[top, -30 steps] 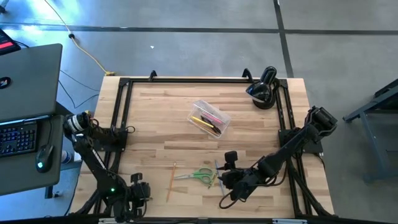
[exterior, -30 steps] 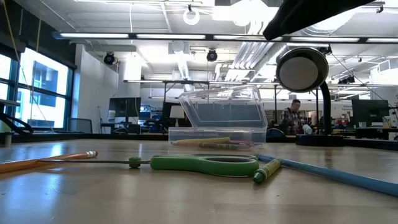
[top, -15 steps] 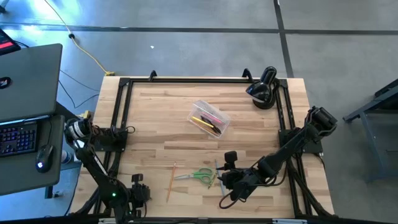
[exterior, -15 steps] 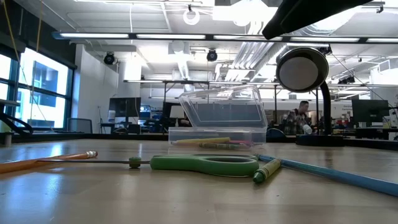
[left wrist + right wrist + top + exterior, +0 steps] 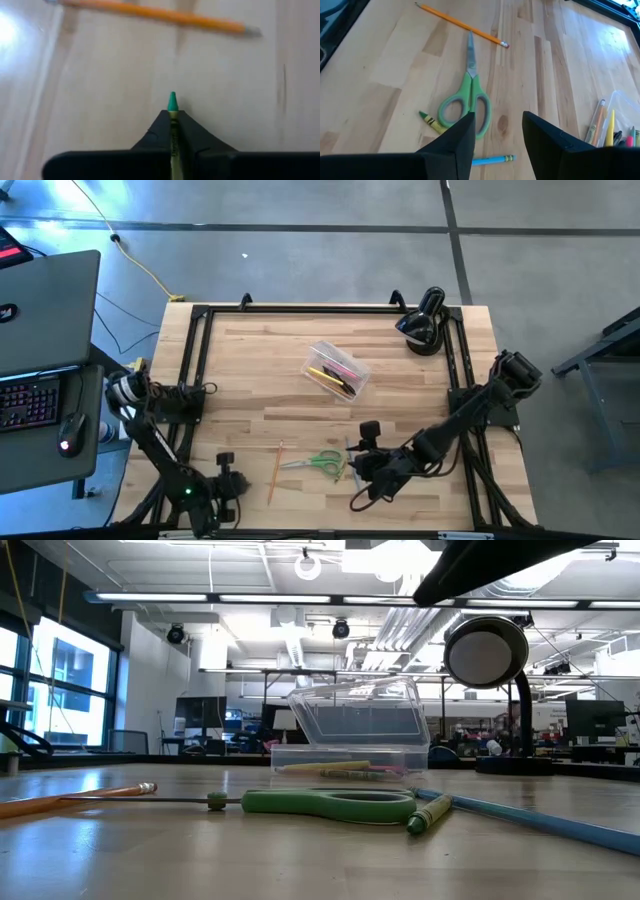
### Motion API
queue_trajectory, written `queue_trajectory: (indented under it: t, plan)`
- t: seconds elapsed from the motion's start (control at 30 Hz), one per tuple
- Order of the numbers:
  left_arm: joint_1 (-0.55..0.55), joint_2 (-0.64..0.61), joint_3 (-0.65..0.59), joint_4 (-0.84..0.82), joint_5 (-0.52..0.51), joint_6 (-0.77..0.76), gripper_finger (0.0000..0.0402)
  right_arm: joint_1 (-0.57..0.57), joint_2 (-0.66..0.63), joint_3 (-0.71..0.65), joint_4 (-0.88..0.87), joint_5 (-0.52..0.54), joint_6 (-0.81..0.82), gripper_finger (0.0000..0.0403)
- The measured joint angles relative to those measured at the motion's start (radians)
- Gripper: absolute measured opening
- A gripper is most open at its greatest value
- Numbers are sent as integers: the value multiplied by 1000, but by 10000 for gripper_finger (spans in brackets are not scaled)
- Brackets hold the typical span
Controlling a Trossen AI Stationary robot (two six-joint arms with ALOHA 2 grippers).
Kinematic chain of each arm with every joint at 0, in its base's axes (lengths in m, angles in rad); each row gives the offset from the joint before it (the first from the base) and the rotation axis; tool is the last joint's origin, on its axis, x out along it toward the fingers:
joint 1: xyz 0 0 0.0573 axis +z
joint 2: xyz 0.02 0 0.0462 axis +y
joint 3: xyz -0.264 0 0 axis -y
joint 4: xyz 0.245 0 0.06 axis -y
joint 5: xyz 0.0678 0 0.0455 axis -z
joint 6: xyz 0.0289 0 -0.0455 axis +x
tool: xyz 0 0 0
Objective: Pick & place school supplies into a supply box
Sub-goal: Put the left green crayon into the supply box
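We note a black frame [image 5: 196,360] running along the table's [image 5: 250,380] left, far and right edges. Bare wood lies open between the left rail and the supplies, and again between the supplies and the box.

Left gripper [image 5: 226,483] sits at the near left corner, just left of the orange pencil [image 5: 275,471]. In its wrist view the fingers [image 5: 161,131] are pinched on a green-tipped crayon [image 5: 172,102], tip poking out past them — the pencil lies across the board beyond, apart from it.

Moving right: the pencil lies with its length running near-to-far. The green-handled scissors [image 5: 322,461] lie just right of it, blades pointing toward the pencil. A second green crayon [image 5: 433,121] rests against the handles, and a blue pencil [image 5: 492,160] lies just right of them.

The supply box [image 5: 336,370] sits mid-table, farther back, well apart from the loose supplies. Its lid stands open in the low view, with pink, yellow and dark sticks inside.

Right gripper [image 5: 362,461] hovers just right of the scissors, fingers [image 5: 455,142] spread with nothing between them — the handles show in the gap below.

A black lamp [image 5: 424,321] stands at the far right corner.
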Motion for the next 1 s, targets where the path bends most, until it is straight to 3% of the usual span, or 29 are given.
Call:
queue_trajectory:
  t: [0.13,0.43,0.73,1.0]
  plan:
    - [46,-4,-17,12,-18,-31,18,-11,0,0,0,-5,0,142]
    - [187,-4,-77,20,-132,-132,39,-11,0,0,0,-50,0,142]
    - [317,-4,-112,109,-166,-133,32,-11,0,0,0,-50,-1,142]
    - [378,-3,-136,181,-174,-161,69,-9,0,0,-6,-50,-1,142]
